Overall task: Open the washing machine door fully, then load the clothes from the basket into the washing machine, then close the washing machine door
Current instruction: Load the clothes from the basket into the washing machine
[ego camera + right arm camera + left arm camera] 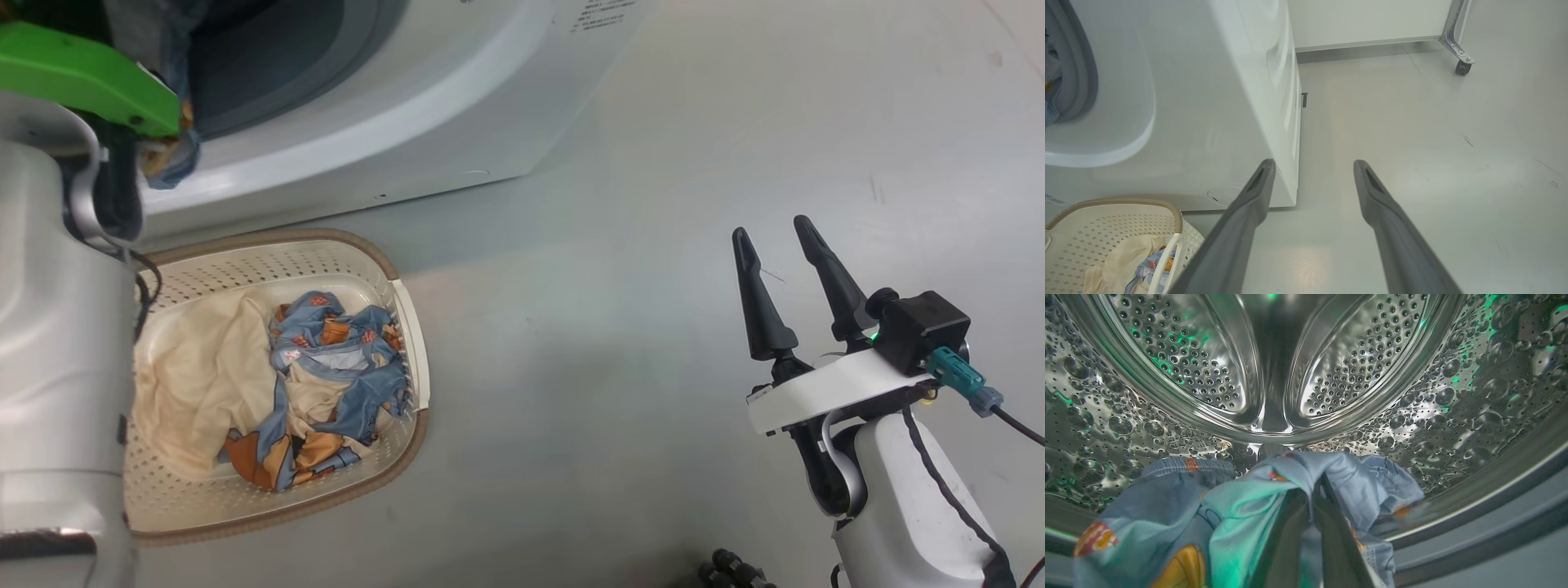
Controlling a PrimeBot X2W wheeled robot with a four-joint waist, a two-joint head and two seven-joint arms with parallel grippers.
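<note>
From my station I see the left arm (57, 327), pale-shelled with a bright green cover (82, 73) near its wrist, reaching into the round opening of the big white front-loading washing machine (392, 106). Through its wrist camera the two long dark fingers (1290, 547) lie almost against each other. The left jaws are pressed together, pinching a soft light-blue garment (1237, 506) printed with orange-brown cartoon figures, and the fabric drapes over both fingers and hangs to either side. That garment is inside the shiny perforated steel drum (1453, 384), low down near its front lip, with green light glinting on the metal. In the head view a fold of blue cloth (173, 159) shows at the lower edge of the opening, beside the grey rubber gasket (269, 73); I cannot tell whether it belongs to the same piece. The other clothes (343, 367) sit in the small cream perforated plastic basket (245, 265) with a brown woven-look rim. It stands on the pale grey floor (637, 343) just in front of the machine, holding a crumpled blue printed heap towards its right and a plain cream cloth (196, 367) to its left. The right jaws are spread wide with nothing between them. Their fingers (759, 302) point up over the floor, well apart from the basket. Past them, in the right wrist view, a white panel (1372, 20) and a metal leg with a small caster wheel (1462, 67) stand beyond the machine's corner.
</note>
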